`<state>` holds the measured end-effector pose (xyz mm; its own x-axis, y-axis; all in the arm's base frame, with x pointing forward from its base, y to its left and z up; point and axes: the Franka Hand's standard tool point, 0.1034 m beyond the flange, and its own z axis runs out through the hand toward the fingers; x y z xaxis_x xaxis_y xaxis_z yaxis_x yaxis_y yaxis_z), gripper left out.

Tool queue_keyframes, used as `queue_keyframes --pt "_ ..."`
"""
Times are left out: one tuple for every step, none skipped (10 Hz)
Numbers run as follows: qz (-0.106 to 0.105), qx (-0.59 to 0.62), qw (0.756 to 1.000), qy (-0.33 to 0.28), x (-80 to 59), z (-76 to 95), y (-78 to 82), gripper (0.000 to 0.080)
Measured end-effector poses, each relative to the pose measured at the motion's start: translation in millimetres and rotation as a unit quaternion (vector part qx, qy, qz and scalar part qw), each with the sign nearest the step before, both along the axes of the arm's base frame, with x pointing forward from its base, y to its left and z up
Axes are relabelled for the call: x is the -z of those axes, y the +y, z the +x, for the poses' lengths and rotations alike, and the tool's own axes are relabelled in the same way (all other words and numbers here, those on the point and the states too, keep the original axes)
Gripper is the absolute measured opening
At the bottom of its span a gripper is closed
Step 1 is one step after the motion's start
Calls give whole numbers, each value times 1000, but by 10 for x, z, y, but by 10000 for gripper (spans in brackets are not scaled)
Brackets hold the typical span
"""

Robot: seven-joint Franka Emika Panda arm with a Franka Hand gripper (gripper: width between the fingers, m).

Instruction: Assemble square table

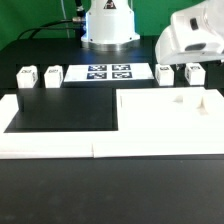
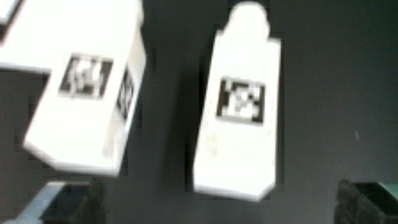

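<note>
On the black bench (image 1: 60, 200), going from the exterior view's left, long white border rails (image 1: 50, 148) form an L round a bare patch. There are four small white blocky plastic legs, each tagged. Leg one (image 1: 27, 76) and leg two (image 1: 53, 75) stand close together. Next is the one flat marker board (image 1: 107, 72), carrying four tags. Beyond it are leg three (image 1: 164, 72) and leg four (image 1: 194, 72). One large white square plastic plate (image 1: 150, 125), smooth and matte, lies flat on the right, nearer the camera than those legs. The white arm (image 1: 195, 40) hangs over the right pair. In the wrist view the dark fingers (image 2: 374, 200) stand wide apart and grip nothing.
</note>
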<state>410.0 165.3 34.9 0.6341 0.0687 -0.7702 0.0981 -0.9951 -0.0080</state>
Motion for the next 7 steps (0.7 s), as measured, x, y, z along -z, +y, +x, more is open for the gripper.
queue_keyframes --pt "-10 2 1000 26 69 -17 27 649" --pt "-13 -2 998 55 97 -62 22 649" --pt "-12 -1 998 55 118 -38 23 649" --pt "-12 -1 998 54 122 -33 27 649" --pt "-16 2 998 55 135 -56 34 649" --pt "-27 4 998 61 179 -122 61 649" --pt "-31 0 998 63 245 -184 82 649"
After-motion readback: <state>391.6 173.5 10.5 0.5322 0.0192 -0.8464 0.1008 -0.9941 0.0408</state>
